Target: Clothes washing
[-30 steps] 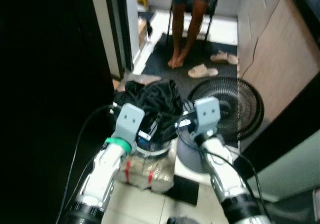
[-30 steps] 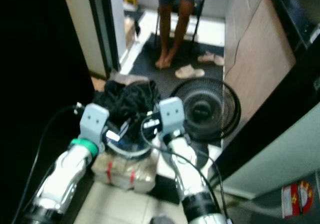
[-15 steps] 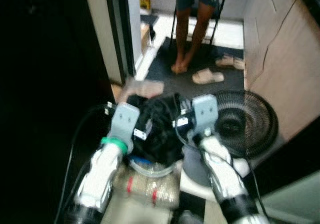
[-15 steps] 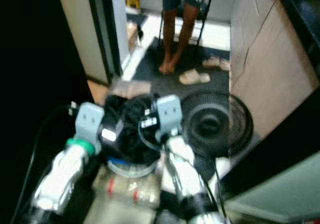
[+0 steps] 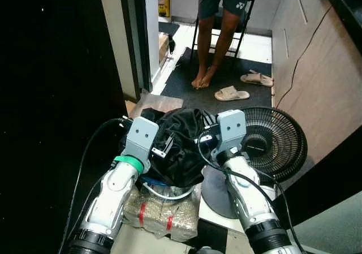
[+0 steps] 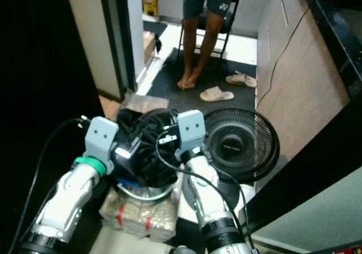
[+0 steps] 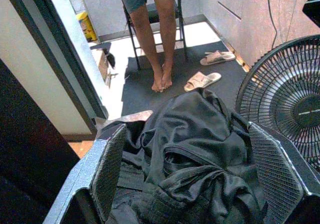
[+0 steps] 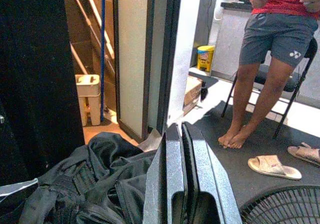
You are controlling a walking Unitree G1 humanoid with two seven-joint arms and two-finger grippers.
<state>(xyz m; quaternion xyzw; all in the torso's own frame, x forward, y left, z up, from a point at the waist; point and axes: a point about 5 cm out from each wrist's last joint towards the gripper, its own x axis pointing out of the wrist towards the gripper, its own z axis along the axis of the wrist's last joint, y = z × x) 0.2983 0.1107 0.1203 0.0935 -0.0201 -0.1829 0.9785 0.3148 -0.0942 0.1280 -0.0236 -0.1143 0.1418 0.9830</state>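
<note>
At the far left of the head view we see a dark doorway and a pale door frame (image 5: 113, 44). Low and left of centre our left tool (image 7: 185, 184) reaches over a heap of black clothes (image 5: 181, 143), its two fingers spread wide with the cloth lying between them; in the wrist view one mesh-faced finger (image 7: 112, 169) stands at either side of the bundle. The clothes sit in the middle of the frame, piled in a round basin (image 5: 167, 192) on a wrapped block with red bands (image 5: 161, 217). Just right of centre our right tool (image 8: 182, 179) has its fingers pressed together above the clothes, gripping nothing. Lower right lies a black floor fan (image 5: 271, 143) face up. At upper centre a person (image 5: 218, 33) stands barefoot before a folding chair, with sandals (image 5: 232, 93) on the dark mat beside.
</note>
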